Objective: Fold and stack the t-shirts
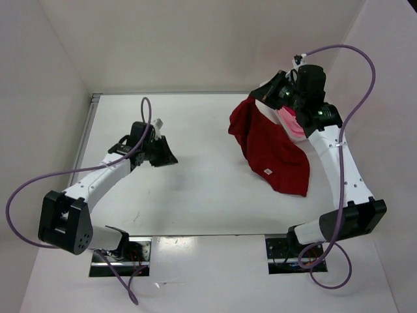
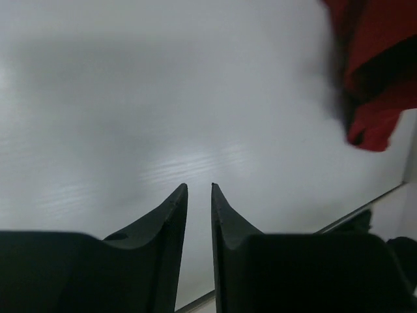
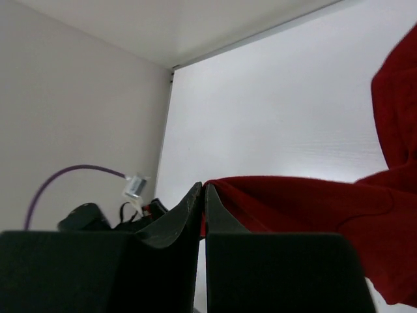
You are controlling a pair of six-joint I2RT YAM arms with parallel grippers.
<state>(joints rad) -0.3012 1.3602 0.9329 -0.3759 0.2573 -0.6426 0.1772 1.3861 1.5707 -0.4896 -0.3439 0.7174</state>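
A dark red t-shirt (image 1: 273, 150) lies crumpled at the right of the table, one end lifted. My right gripper (image 1: 257, 98) is shut on its raised far edge. In the right wrist view the red cloth (image 3: 306, 202) is pinched between the jaws of the right gripper (image 3: 202, 186) and drapes away to the right. A white basket holding red-pink cloth shows partly under the right wrist. My left gripper (image 1: 168, 156) hovers over bare table left of centre. In its wrist view the left gripper (image 2: 199, 188) stands slightly open and empty, with the red shirt (image 2: 374, 72) at the upper right.
White walls close in the table on the left, back and right. A metal strip (image 1: 86, 134) runs along the left edge. Purple cables (image 1: 355, 98) loop from both arms. The left arm (image 3: 98, 218) shows low in the right wrist view.
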